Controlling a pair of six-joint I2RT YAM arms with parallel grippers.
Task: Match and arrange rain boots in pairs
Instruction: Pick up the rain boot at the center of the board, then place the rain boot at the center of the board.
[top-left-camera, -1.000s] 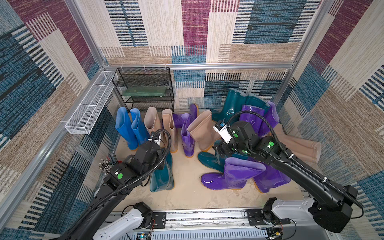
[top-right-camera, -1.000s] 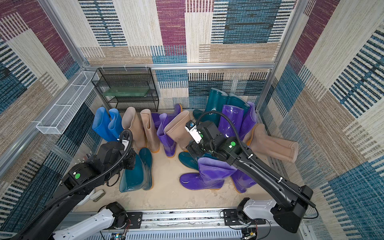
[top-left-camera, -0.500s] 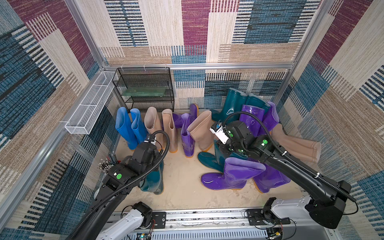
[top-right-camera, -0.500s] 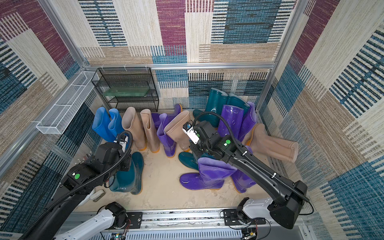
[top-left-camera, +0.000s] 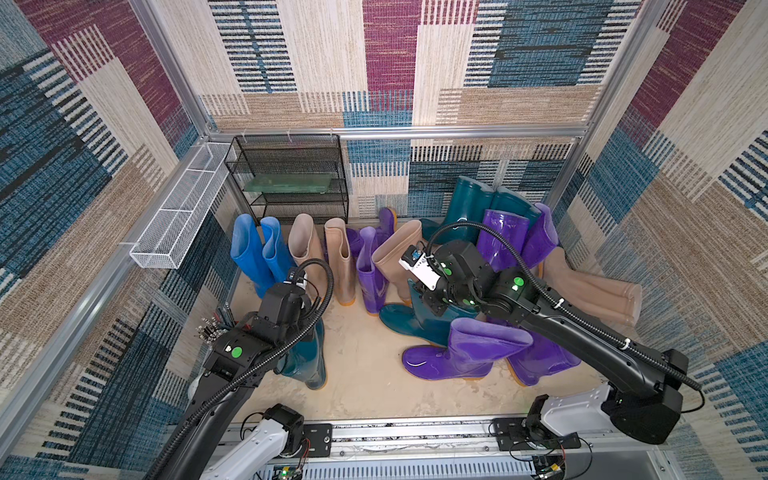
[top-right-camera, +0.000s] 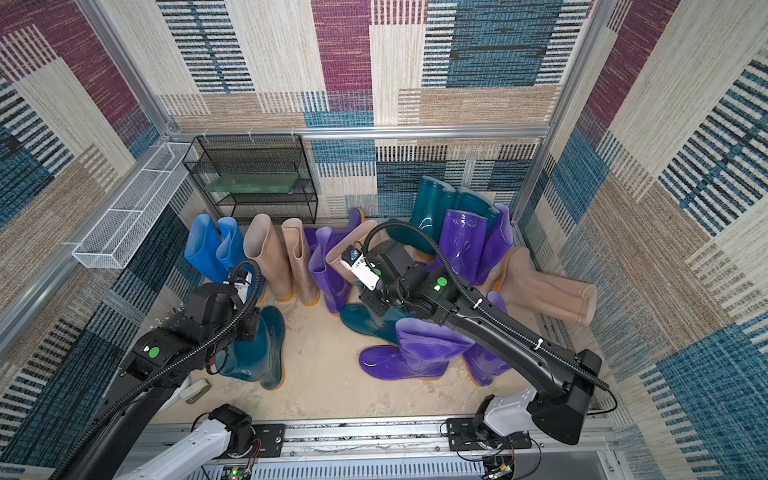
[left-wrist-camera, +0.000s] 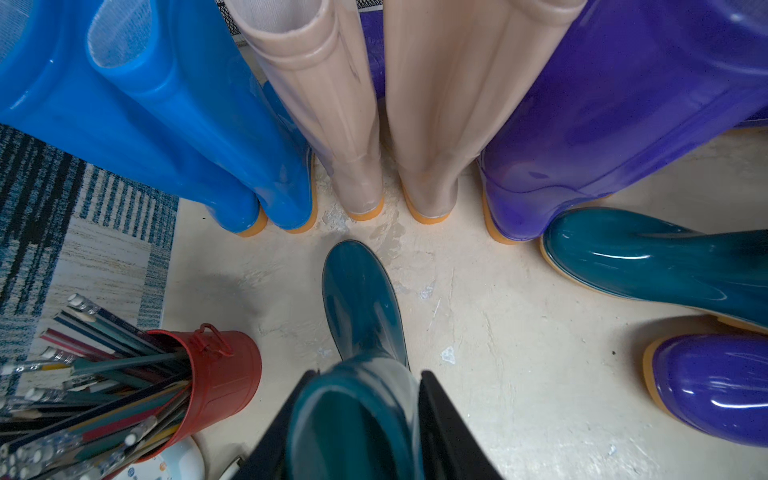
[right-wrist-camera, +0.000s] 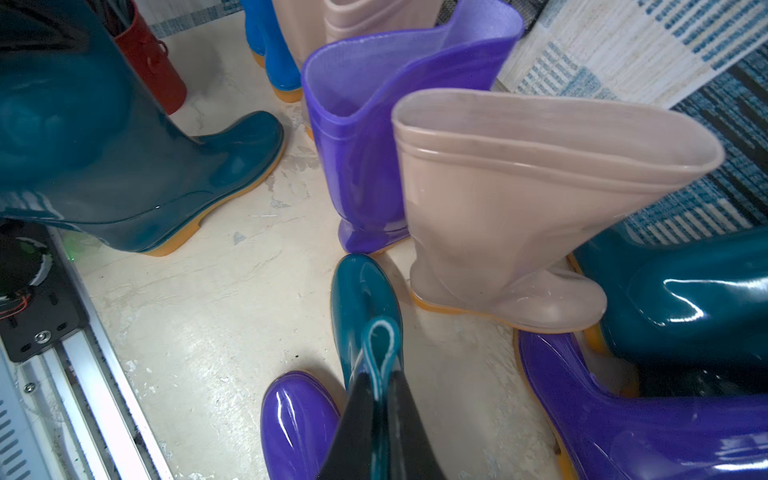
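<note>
1. Since the earlier frames, the upright teal boot (top-left-camera: 307, 357) had slid a little further toward 8 o'clock, and the right arm had edged toward 9 o'clock.
2. The left tool (left-wrist-camera: 368, 374) stood over that boot, its jaws apart on either side of the cuff. I could not tell whether they still pressed it.
3. The right tool (right-wrist-camera: 379, 376) was clamped on the cuff of the second teal boot (top-left-camera: 411, 320), near the floor's centre.
4. Done, as far as the top views showed: the blue pair (top-left-camera: 257, 257) at 10 o'clock and the beige pair (top-left-camera: 305, 249) just beside it at 11 stood in a row.
5. Left to do: the two teal boots stood well apart. The purple boots (top-left-camera: 465, 349), the tall teal boots (top-left-camera: 469, 199) and a lying beige boot (top-left-camera: 594, 295) crowded 1 to 4 o'clock, unmatched. I judged the task under half done.
</note>
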